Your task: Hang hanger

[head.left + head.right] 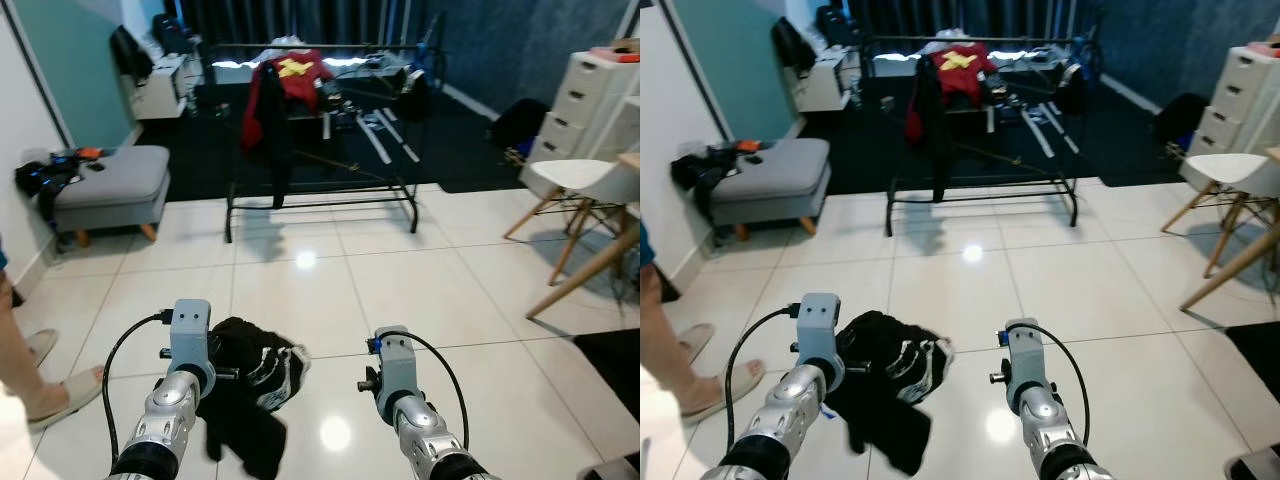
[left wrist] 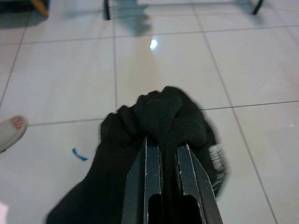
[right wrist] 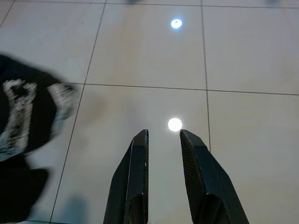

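The left gripper (image 2: pixel 169 154), low in the left wrist view, has its two black fingers pressed together on a bunched fold of a black garment (image 1: pixel 250 400). That garment hangs as a soft, crumpled heap with a white print, at lower left centre of the left eye view, above glossy white floor tiles (image 1: pixel 400 290). No hanger shape can be made out inside the cloth, so whether one is in there cannot be told. The right gripper (image 3: pixel 163 140) holds nothing, its fingers slightly apart over bare tile.

Risks, as I judge them: the pinch is on limp fabric only, so the cloth may slide out while walking. A trailing end could drag or catch underfoot. A person's sandalled foot (image 1: pixel 65 390) stands at the left edge, close to the path.

Farther off, at upper centre, a thin black metal clothes rack (image 1: pixel 320 190) carries a red shirt (image 1: pixel 295 80), the likely goal. A padded grey ottoman (image 1: pixel 110 185) sits at left, a white chair (image 1: pixel 565 185) at right
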`<state>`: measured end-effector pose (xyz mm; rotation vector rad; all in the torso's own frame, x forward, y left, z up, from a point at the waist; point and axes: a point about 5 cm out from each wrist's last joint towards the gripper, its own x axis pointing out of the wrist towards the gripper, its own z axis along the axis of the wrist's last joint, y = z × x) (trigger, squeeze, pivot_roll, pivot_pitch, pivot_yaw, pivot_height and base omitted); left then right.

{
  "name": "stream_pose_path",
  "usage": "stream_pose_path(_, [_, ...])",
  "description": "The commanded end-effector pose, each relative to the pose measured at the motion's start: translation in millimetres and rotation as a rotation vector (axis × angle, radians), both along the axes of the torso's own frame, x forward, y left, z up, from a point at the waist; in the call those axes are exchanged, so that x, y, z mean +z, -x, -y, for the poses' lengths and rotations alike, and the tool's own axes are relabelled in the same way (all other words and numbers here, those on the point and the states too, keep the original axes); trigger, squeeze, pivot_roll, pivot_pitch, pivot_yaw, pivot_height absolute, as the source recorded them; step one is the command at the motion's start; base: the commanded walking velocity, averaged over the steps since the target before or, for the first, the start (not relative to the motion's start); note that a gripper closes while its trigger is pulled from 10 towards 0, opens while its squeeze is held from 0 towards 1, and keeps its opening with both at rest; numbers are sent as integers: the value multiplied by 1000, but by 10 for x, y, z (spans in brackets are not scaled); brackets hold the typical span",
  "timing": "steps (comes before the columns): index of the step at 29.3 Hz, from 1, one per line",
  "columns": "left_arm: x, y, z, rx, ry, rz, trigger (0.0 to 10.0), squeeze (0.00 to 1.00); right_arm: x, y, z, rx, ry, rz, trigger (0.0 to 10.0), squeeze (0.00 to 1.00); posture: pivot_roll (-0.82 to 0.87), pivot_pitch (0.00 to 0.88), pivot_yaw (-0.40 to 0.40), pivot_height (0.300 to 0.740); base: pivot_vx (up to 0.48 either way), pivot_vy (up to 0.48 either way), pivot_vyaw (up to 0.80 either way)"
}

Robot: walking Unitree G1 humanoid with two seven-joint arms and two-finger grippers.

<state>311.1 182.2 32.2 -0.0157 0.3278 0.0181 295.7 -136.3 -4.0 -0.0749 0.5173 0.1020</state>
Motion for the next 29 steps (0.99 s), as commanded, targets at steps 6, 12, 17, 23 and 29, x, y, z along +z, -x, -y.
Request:
stream_pose_path(6, [90,-54,-22,23,-37,19,10000,0,35,-34,-89,59,-11,12,10000,0,204,0,-93,740,0,0,0])
stream_pose_path(12, [77,56,-149,76,-75,29,10000,0,64,-60,-270,149,-16,5,10000,0,270,0,-162,740,0,0,0])
stream_pose_path(17, [112,103,-180,92,-76,59,10000,0,132,-105,-392,210,-17,36,10000,0,275,0,-170,740,0,0,0])
stream_pose_path(23, [143,64,-116,59,-76,87,10000,0,170,-130,-363,202,-6,73,10000,0,239,0,-144,740,0,0,0])
stream_pose_path(29, [144,-6,65,8,-32,103,10000,0,186,-111,62,7,40,162,10000,0,82,0,-17,740,0,0,0])
